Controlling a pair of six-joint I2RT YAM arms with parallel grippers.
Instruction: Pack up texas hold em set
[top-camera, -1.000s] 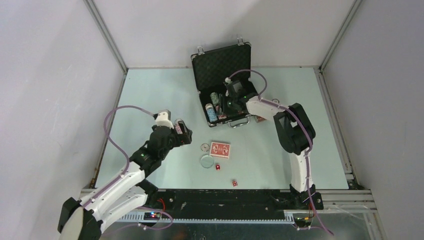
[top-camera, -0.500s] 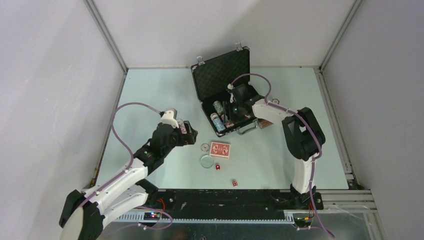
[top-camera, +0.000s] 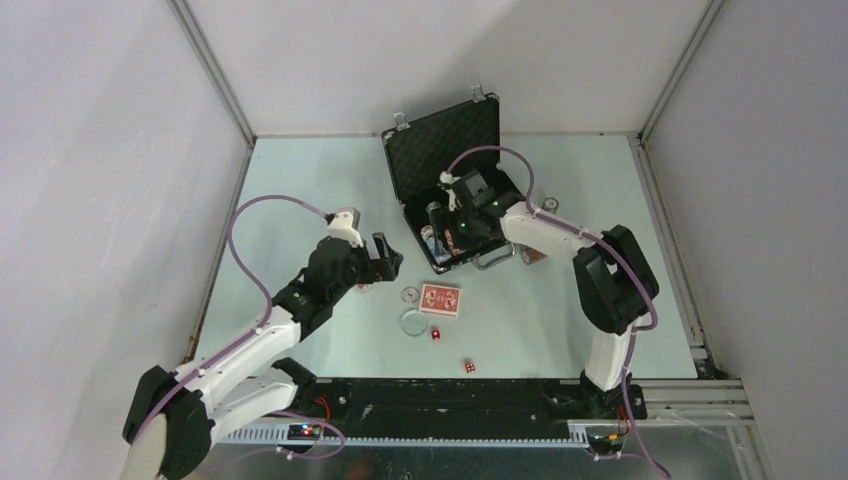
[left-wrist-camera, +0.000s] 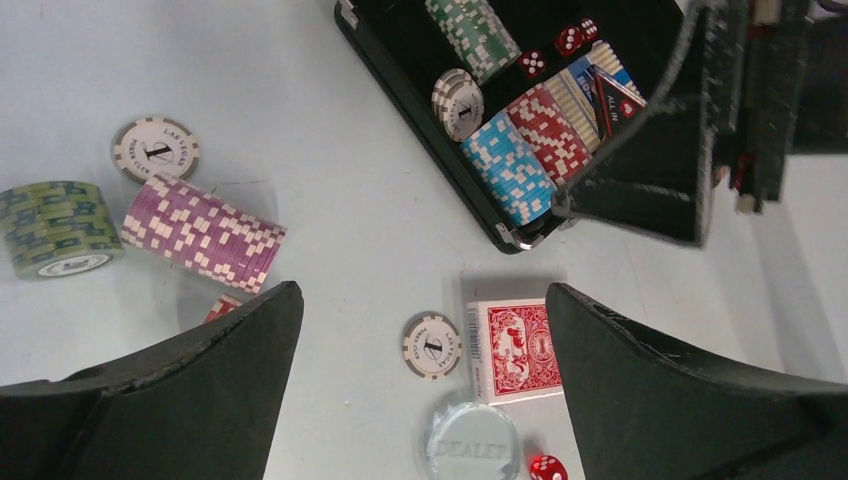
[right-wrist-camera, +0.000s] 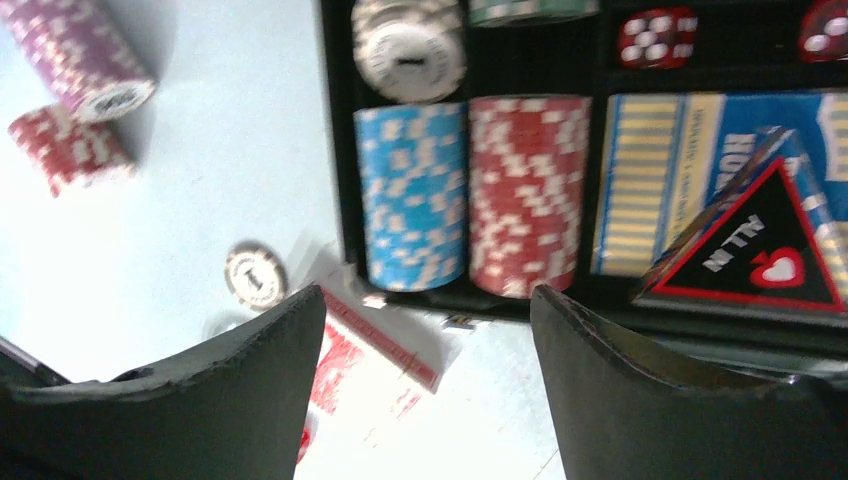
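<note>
Top external view shows the open black briefcase at the counter's far middle. Right tool hangs over its chip stacks, fingers apart and empty. Left tool, spread wide, hovers near the red-backed cards and dealer disc.

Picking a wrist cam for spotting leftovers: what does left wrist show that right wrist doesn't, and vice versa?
Left wrist only: green chip stack on the table. Right wrist only: the loose red chip stack in full; left wrist catches just its corner. Both: purple stack, red card deck, blue stack in the case.
</note>
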